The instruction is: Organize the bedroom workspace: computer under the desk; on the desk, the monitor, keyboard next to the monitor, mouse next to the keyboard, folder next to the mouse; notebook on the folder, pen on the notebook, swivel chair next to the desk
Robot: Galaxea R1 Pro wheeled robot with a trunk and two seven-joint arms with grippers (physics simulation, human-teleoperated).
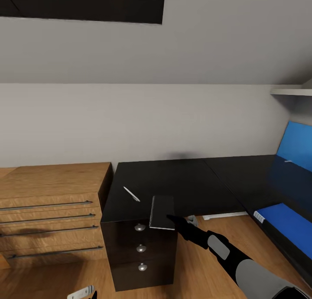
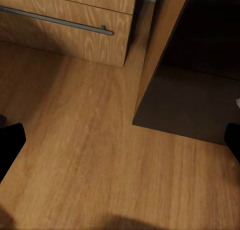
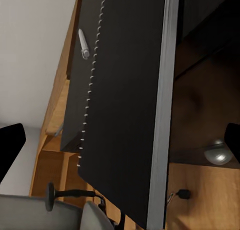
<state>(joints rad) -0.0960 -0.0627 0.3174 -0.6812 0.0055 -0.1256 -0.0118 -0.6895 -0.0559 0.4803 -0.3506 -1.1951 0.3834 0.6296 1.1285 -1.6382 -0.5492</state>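
Notebook [image 1: 162,212], dark and spiral-bound, overhangs the front edge of the black surface [image 1: 182,182] above its knobbed drawers [image 1: 141,249], right of the wooden drawer unit [image 1: 52,212] and white pen [image 1: 131,193], touched by the right tool [image 1: 170,218], grip unclear, blue folder [image 1: 284,219] farther right.

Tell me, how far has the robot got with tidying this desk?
Partly there, it seems. The blue folder already lies on the black desk, over at the right. The right hand is at the notebook, which hangs over the desk's front edge above the drawers; whether it has gripped it, I cannot tell. The notebook still needs stacking on the folder, then the white pen on top.
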